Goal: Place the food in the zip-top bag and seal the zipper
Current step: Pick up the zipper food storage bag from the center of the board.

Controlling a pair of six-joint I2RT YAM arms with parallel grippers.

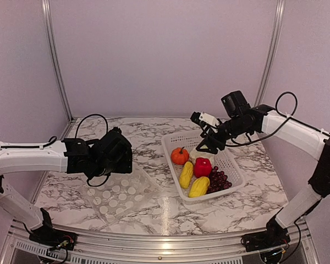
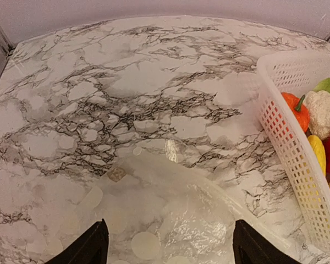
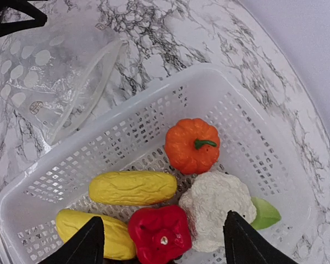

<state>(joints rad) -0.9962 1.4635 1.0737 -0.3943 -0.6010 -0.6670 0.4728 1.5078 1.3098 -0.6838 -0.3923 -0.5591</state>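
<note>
A: Right, from the top camera the left gripper (image 1: 124,159) hangs over the far end of the zip-top bag (image 1: 118,195). The bag lies flat on the marble table (image 1: 154,129), left of the basket (image 1: 234,165). The wrist hides the fingertips up there.

B: Its own camera settles that. Both fingers (image 2: 91,250) stand wide apart above the crinkled plastic with nothing between them. Whether the tips touch the bag, I can't tell.

A: And the right gripper (image 1: 207,147)?

B: Over the basket, above the cauliflower (image 3: 214,209). From its wrist the jaws are spread as well, with the cauliflower and the red pepper (image 3: 159,234) showing between the two tips, neither one held.

A: So all the food sits in the basket: the pumpkin (image 3: 191,146) and the yellow pieces (image 3: 133,187) are there too. The grapes (image 1: 219,180) show only from above; the right wrist view cuts them off.

B: What that wrist view does give is the zipper (image 3: 88,91), the bag's mouth edge. It faces the basket's wall, with a narrow strip of marble between them.

A: And room to move? The left wrist view shows a broad stretch of marble beyond the bag, running up to the back wall (image 2: 165,8), with the basket's wall along the right edge.
</note>
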